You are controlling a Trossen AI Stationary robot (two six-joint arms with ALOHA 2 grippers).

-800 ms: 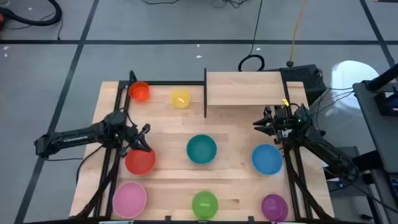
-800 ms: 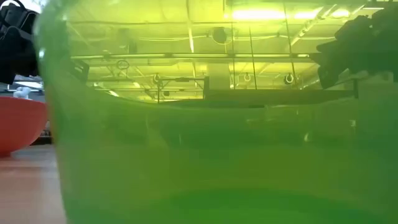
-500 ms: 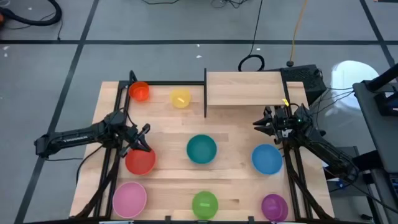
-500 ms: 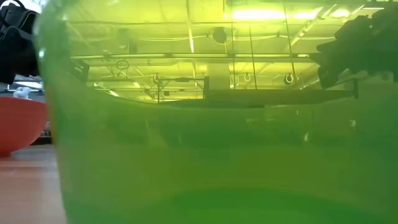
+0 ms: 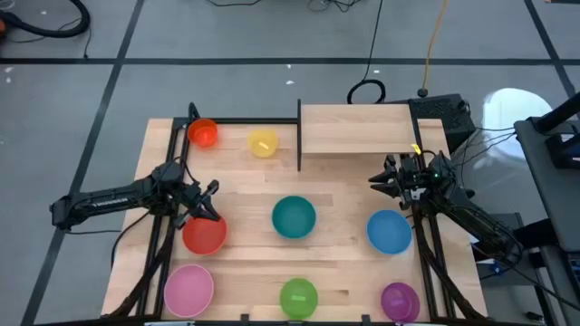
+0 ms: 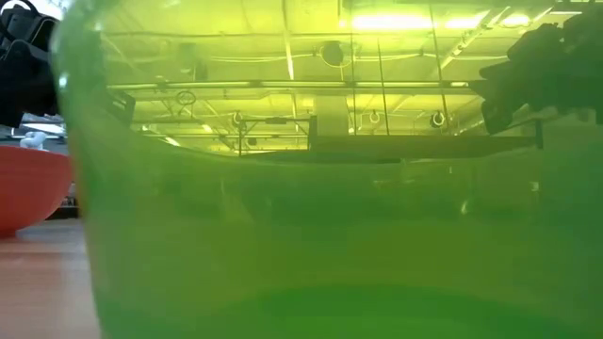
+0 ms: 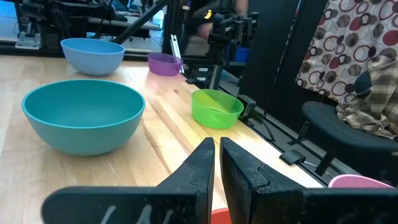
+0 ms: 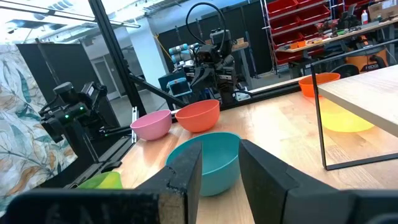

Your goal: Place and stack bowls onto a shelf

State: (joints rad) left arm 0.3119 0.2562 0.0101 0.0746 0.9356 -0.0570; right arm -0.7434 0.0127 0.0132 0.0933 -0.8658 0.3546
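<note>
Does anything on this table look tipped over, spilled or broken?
Nothing stands out. All eight bowls sit upright and apart on the table, none tipped or stacked, and the shelf stands empty at the far edge. The green bowl just sits very near the low camera, filling its view.

In the low view the green bowl (image 6: 320,188) fills the picture, hiding the table behind it.

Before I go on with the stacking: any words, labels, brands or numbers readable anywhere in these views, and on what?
None can be read.
The bowls, such as the teal bowl and the red bowl, are plain, with no print.
The shelf bears no label.
The red bins in the room behind show some marks, too small to read.
</note>
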